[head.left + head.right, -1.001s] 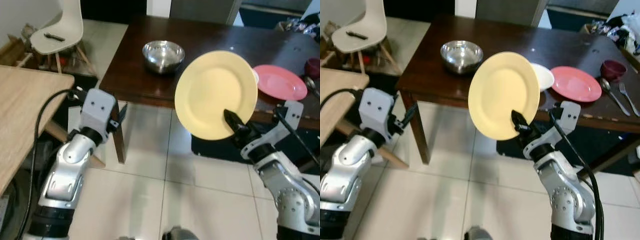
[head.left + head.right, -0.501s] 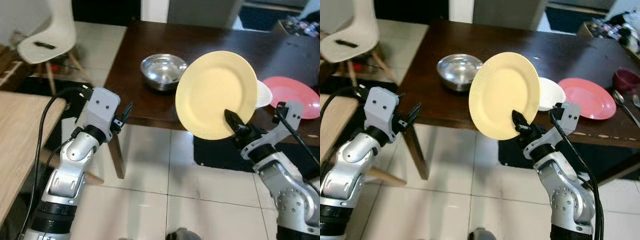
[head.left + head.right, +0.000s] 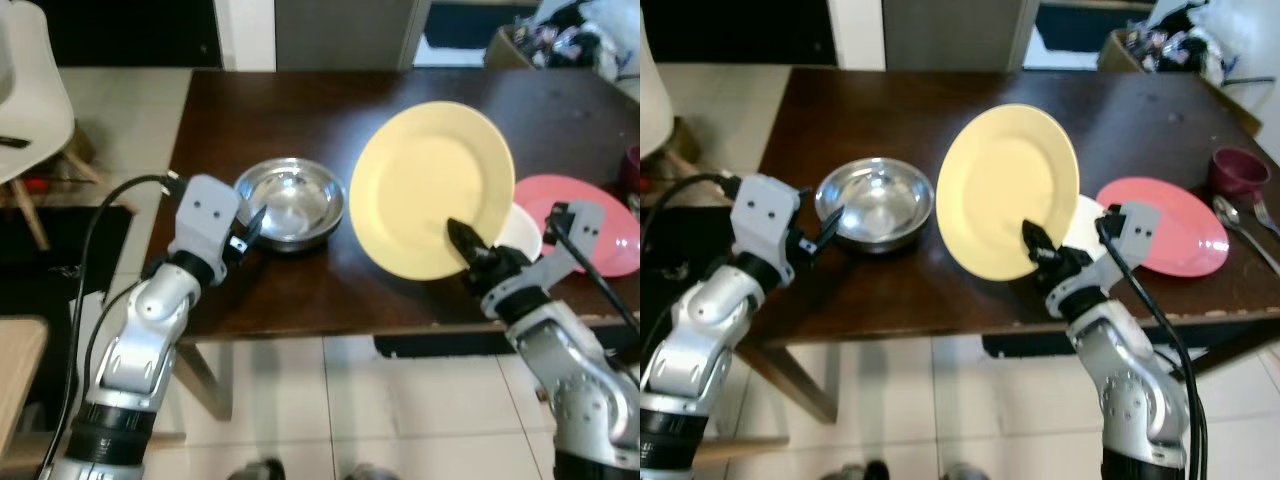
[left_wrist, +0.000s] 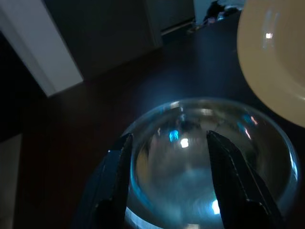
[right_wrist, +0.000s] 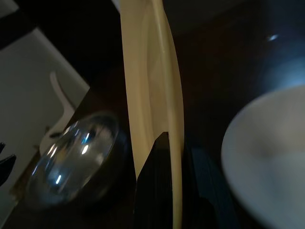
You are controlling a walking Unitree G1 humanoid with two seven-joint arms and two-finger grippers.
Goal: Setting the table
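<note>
Right claw [image 3: 1038, 250] pinches the yellow plate [image 3: 1005, 190] upright above the table's near edge [image 3: 940, 325]; left claw [image 4: 169, 183] spread by the steel bowl [image 3: 875, 205].

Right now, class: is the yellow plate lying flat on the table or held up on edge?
On edge. The right claw grips the yellow plate by its lower rim, above the table.

Pale yellow plate [image 3: 430, 185], pink plate [image 3: 585, 205], silver bowl [image 3: 292, 200], seemingly white dish [image 3: 520, 230].

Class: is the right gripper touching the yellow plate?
Touching. In the right wrist view, the right gripper clamps the plate rim between its fingers.
</note>
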